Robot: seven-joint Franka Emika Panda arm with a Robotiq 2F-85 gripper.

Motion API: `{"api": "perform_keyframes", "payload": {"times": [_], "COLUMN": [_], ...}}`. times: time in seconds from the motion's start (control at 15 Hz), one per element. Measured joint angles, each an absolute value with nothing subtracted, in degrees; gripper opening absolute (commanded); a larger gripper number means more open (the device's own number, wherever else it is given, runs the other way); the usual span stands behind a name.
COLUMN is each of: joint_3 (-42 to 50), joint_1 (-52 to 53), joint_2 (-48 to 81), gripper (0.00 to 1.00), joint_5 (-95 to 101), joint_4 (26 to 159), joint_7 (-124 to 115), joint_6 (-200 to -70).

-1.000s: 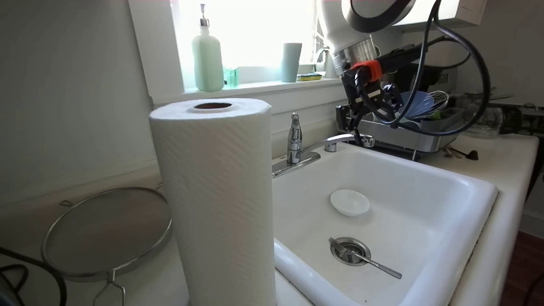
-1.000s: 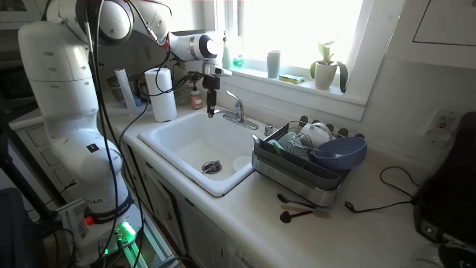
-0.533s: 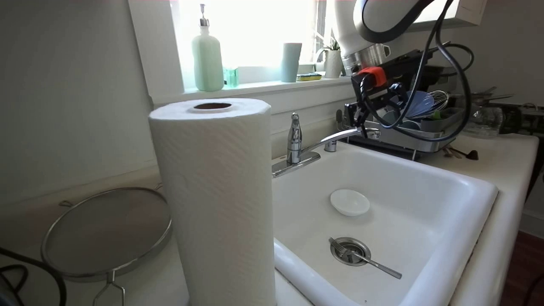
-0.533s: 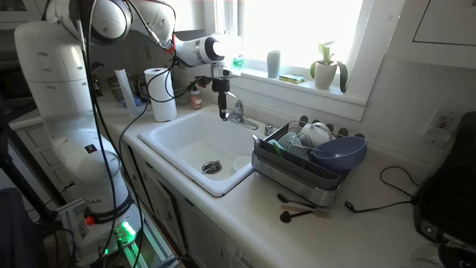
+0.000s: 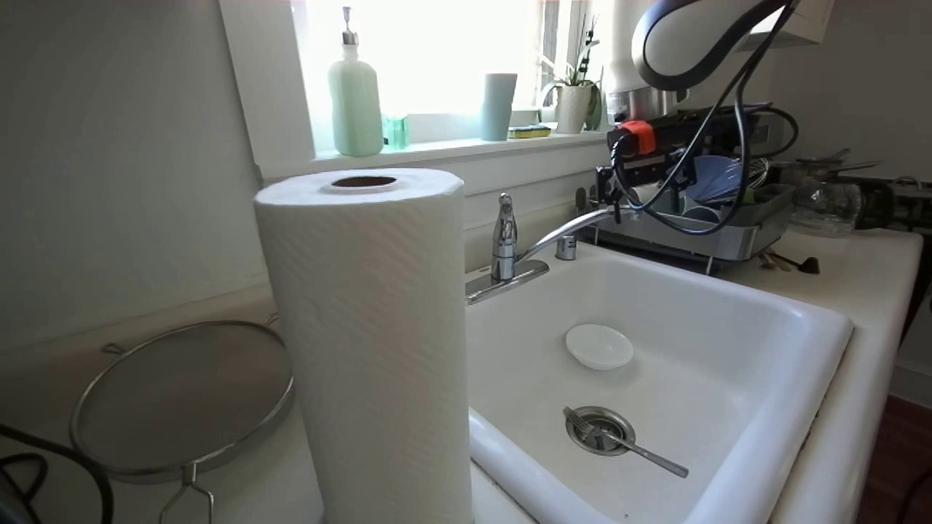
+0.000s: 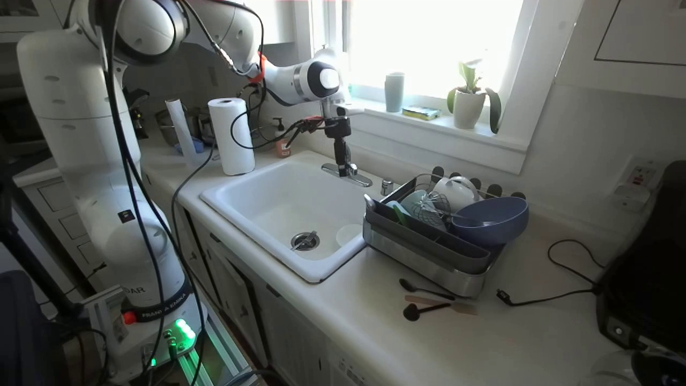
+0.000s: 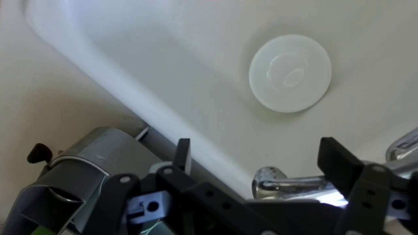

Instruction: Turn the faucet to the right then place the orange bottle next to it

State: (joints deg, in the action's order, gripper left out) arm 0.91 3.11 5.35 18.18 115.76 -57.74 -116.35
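The chrome faucet [image 5: 504, 240] stands at the sink's back edge, its spout swung toward the dish rack. In an exterior view its post is mostly hidden behind my gripper [image 6: 343, 172], with the chrome base [image 6: 360, 179] showing. In the wrist view my gripper [image 7: 254, 155] is open, with the spout [image 7: 294, 186] between its fingers and passing behind the right finger; I cannot tell whether they touch. In an exterior view the gripper [image 5: 616, 209] is at the spout's end. The orange bottle [image 6: 283, 146], with a dark pump, stands on the counter behind the sink's far corner.
The paper-towel roll [image 6: 231, 138] stands near the bottle. The full dish rack [image 6: 429, 257] is beside the sink [image 6: 257, 236]. A white dish [image 7: 290, 73] and a fork [image 5: 655, 460] lie in the sink. The windowsill [image 6: 370, 110] holds a cup and a plant.
The gripper has moved toward the dish rack, rightward in one exterior view. The faucet's spout has swung the same way with it. The bottle has not moved.
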Motion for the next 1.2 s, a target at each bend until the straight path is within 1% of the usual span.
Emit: {"api": "perform_keyframes", "payload": {"times": [0.2,0.47,0.6,0.8,1.0,1.2], "joint_3": [1.4,-0.6,-2.8,-6.2,-9.0,-11.0], "joint_1": [2.4,3.2,4.7,7.4,9.7,11.4], "joint_2": [5.3,5.3,4.6,2.5,0.5,0.0], "gripper": [1.00,1.00,1.00,1.00,1.00,1.00], "joint_5": [18.9,12.4,7.6,2.7,2.1,2.6], "joint_4": [117.1,117.3,117.3,117.2,116.9,115.5], "joint_7": [-60.0,-55.9,-51.8,-46.7,-41.5,-36.6], "joint_6": [-121.8,-122.5,-120.6,-114.2,-109.1,-107.1]}}
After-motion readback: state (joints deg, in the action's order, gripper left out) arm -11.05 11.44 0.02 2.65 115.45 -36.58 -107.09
